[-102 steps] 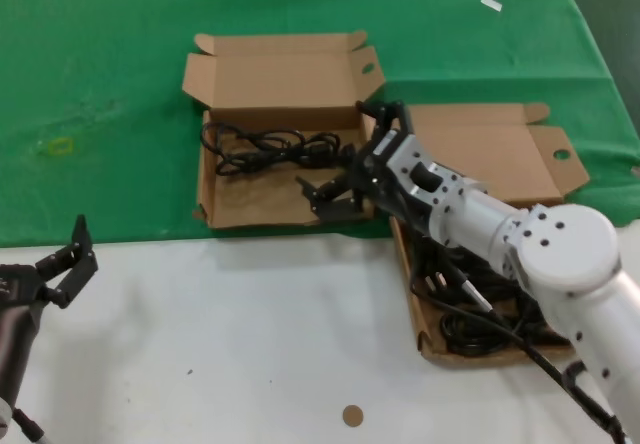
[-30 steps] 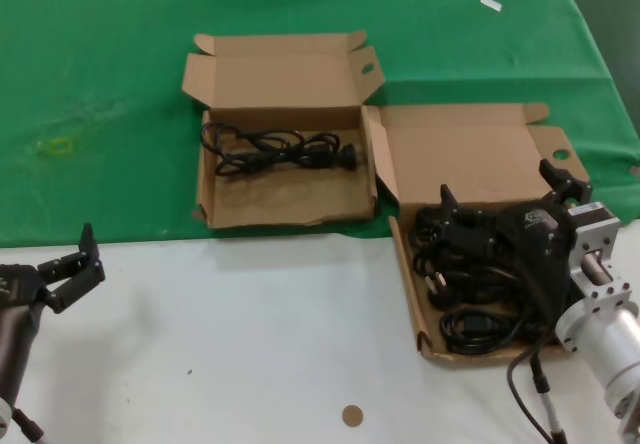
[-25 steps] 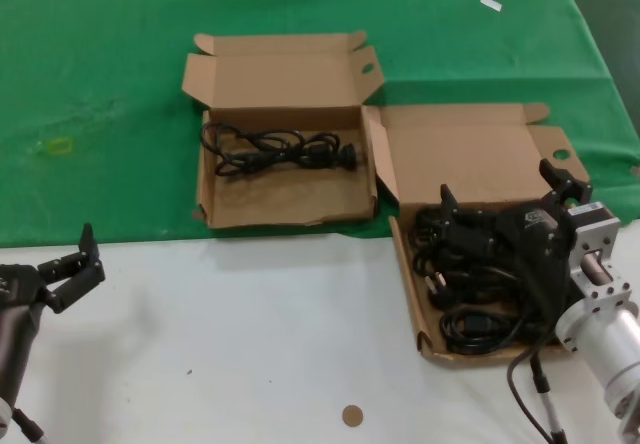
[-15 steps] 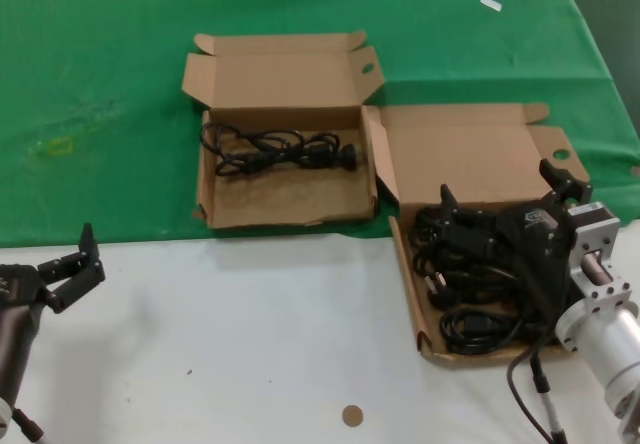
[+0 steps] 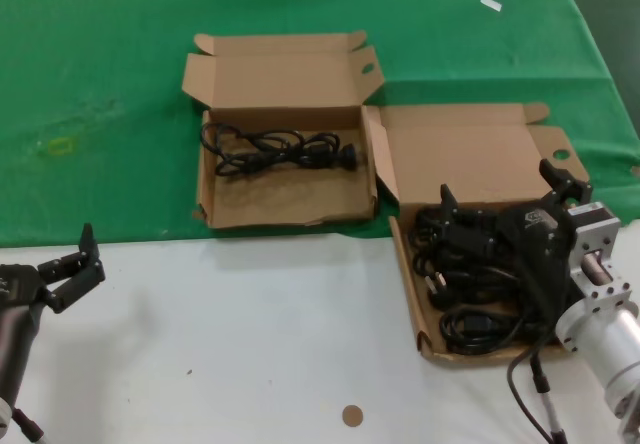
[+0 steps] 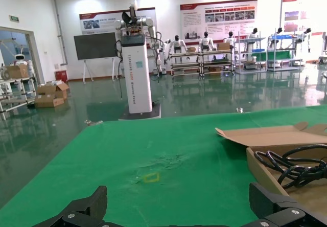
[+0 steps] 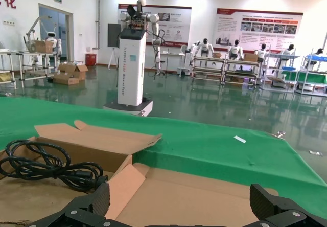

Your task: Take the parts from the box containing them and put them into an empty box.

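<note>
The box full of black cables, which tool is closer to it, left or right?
Right. The right tool hangs open directly over the box of cables; the left tool sits far off at the table's near left edge.

A green cloth (image 5: 110, 94) covers the far half of the white bench (image 5: 230, 344). A small brown disc (image 5: 352, 415) lies near the bench's front edge, and a white scrap (image 5: 490, 3) lies far back on the cloth

Head view: high, looking forward and down over the counter (image 5: 250, 334).
Left wrist view: low, level, facing across the green cloth (image 6: 153, 155).
Right wrist view: low, close over cardboard.
Shared: cabled box (image 5: 285, 129) (image 6: 286, 150) (image 7: 76, 150).
</note>
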`<control>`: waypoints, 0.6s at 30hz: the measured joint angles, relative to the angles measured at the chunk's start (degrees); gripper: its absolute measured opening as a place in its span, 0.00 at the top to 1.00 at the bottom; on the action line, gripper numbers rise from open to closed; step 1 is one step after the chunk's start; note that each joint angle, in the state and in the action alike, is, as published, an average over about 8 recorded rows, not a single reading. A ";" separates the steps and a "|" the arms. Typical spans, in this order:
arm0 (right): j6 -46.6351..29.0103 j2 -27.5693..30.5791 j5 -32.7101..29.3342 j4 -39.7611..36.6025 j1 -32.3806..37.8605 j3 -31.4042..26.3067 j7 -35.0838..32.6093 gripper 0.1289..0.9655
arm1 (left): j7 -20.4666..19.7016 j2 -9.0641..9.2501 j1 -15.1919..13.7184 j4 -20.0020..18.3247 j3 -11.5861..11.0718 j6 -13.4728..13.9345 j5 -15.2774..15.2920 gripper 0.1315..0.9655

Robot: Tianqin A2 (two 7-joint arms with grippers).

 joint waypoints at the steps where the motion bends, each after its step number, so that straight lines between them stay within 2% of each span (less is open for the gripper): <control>1: 0.00 0.00 0.00 0.00 0.00 0.00 0.00 0.00 | 0.00 0.00 0.00 0.00 0.00 0.00 0.00 0.00; 18: 0.00 0.00 0.00 0.00 0.00 0.00 0.00 0.00 | 0.00 0.00 0.00 0.00 0.00 0.00 0.00 0.00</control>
